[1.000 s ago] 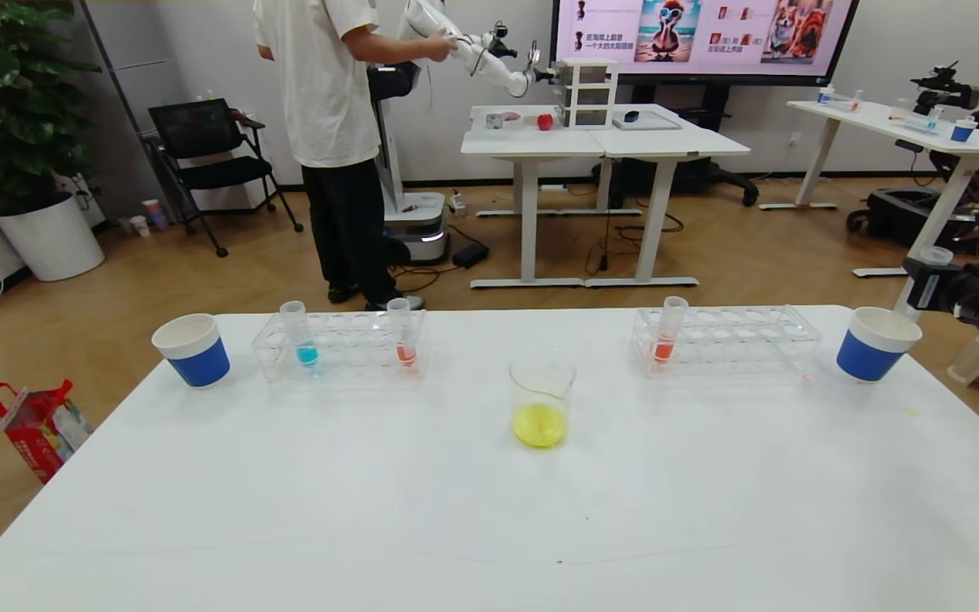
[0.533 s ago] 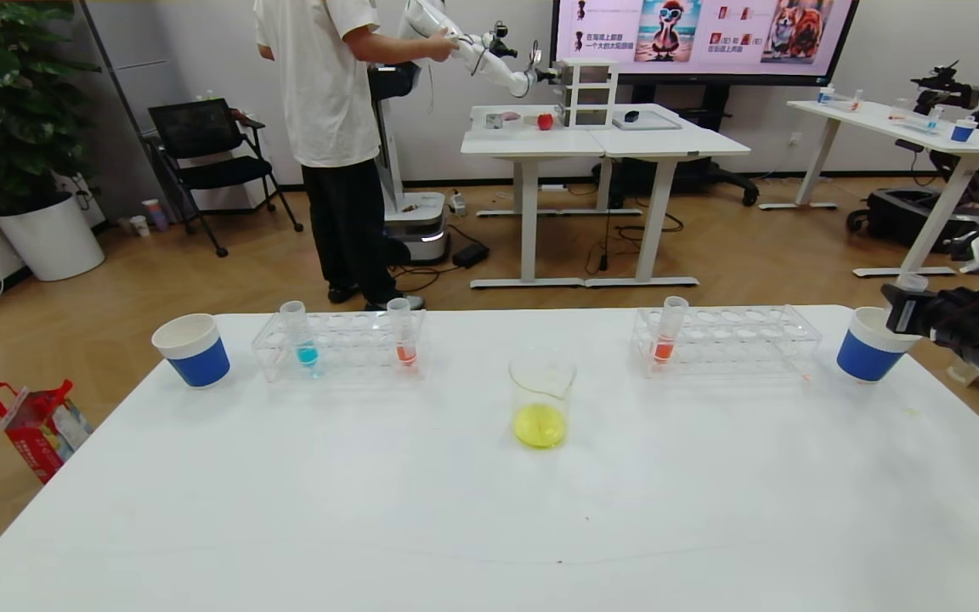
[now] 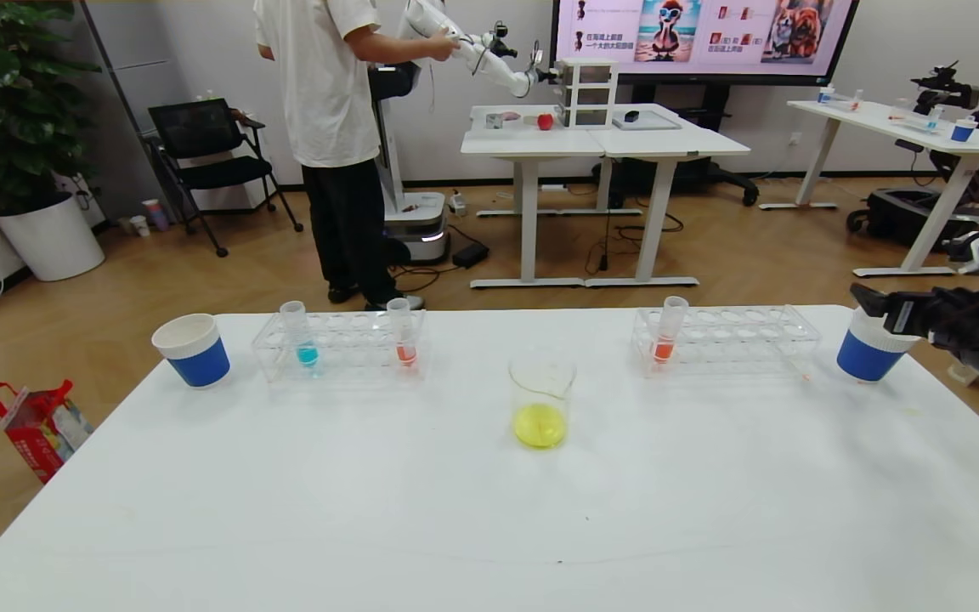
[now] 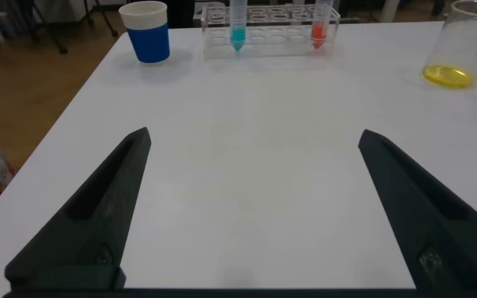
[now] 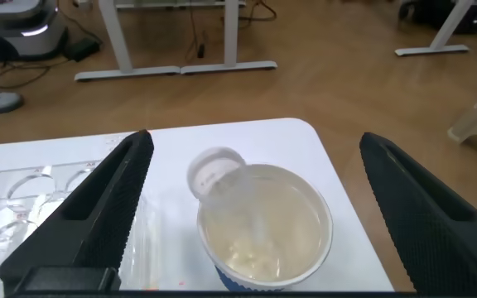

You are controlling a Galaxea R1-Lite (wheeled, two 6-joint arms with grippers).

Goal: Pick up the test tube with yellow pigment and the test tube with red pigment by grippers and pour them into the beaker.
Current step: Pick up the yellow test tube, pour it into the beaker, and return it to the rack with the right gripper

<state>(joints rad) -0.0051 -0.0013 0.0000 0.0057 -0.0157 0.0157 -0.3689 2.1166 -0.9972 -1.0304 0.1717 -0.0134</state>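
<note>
Hovering over the blue-and-white paper cup (image 5: 265,228) at the worktop's right end, the right pincer (image 5: 255,215) has its fingers spread wide. Its wrist view alone shows a clear empty tube (image 5: 222,178) lying tilted in that cup, mouth up over the rim; in the head view the right pincer (image 3: 868,302) hides this.

Left pincer (image 4: 255,207): fingers spread wide, above bare worktop (image 4: 247,165); outside the head view.

Beaker (image 3: 541,401): upright mid-worktop, yellow liquid in its bottom.

Right rack (image 3: 727,338): one test tube with red pigment (image 3: 668,331) upright in its left end, between beaker and right cup.

Left rack (image 3: 341,342): a second red tube (image 3: 402,333) at its right end, a blue-liquid tube (image 3: 299,333) at its left; the left wrist view shows both too, with the left paper cup (image 3: 192,348) beside the rack.

Test tube with yellow pigment: whether it is the empty tube in the cup cannot be told.
</note>
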